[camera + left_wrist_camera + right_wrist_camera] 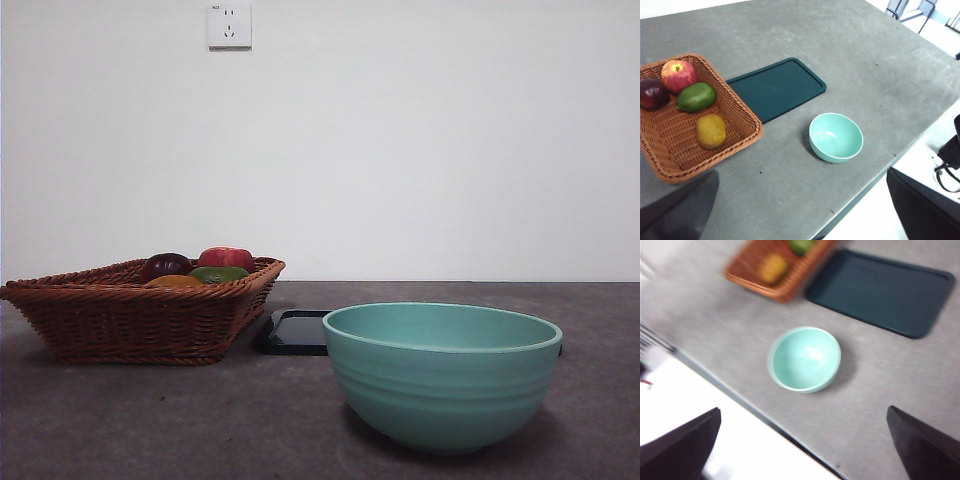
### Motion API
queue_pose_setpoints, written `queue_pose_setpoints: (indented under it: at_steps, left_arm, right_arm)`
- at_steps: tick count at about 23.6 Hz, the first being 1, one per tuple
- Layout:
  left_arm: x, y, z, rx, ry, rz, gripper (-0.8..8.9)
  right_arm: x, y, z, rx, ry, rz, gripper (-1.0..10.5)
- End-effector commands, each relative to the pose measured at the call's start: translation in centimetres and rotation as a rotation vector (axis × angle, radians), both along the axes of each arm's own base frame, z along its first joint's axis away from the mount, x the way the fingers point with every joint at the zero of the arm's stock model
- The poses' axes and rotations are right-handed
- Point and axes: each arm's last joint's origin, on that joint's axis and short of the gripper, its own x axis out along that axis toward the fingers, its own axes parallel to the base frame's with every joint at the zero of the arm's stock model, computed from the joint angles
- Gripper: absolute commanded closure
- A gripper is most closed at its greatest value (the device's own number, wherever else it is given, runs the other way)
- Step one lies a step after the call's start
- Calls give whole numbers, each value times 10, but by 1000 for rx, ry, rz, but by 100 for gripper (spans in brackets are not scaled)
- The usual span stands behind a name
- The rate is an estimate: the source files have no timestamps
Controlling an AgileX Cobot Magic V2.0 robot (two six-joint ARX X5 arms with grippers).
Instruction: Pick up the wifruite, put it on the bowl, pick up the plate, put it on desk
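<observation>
**Task not started, 0 of 2 steps done**

Wifruite (pixel 710 131) still in wicker basket (pixel 670 155), alongside green fruit (pixel 696 97), red apple (pixel 678 75), dark purple fruit (pixel 652 93). Bowl (pixel 835 136) empty, standing on counter (pixel 790 200) near dark tray (pixel 775 88), apart from basket. Left gripper (pixel 802 220) and right gripper (pixel 802 455) both spread wide, holding nothing, high above counter. Left to do: fruit to bowl, then plate move.
</observation>
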Motion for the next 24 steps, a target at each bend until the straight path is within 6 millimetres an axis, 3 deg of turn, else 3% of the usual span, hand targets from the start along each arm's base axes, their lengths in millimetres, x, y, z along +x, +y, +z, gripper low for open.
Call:
queue_pose_setpoints:
  at_steps: [1, 8, 11, 13, 16, 17, 24]
  left_arm:
    - [0, 0, 3, -16, -10, -8, 251]
    - [0, 0, 3, -15, -10, -8, 255]
    - [0, 0, 3, -15, -10, -8, 351]
    - [0, 0, 3, -14, -11, -8, 515]
    - [0, 0, 4, -13, -14, -10, 790]
    - [0, 0, 4, -13, -14, -10, 807]
    - [0, 0, 4, -13, -13, -9, 804]
  right_arm:
    - [-11, -7, 3, 47, -29, -6, 301]
    - [-17, -11, 6, 91, -100, -10, 301]
    - [-17, -11, 7, 93, -104, -11, 312]
    - [-17, -11, 7, 93, -104, -10, 447]
    - [-17, -11, 7, 93, -105, -10, 891]
    - [-17, -11, 7, 92, -107, -9, 957]
    - [-16, -10, 11, 118, -146, -8, 930]
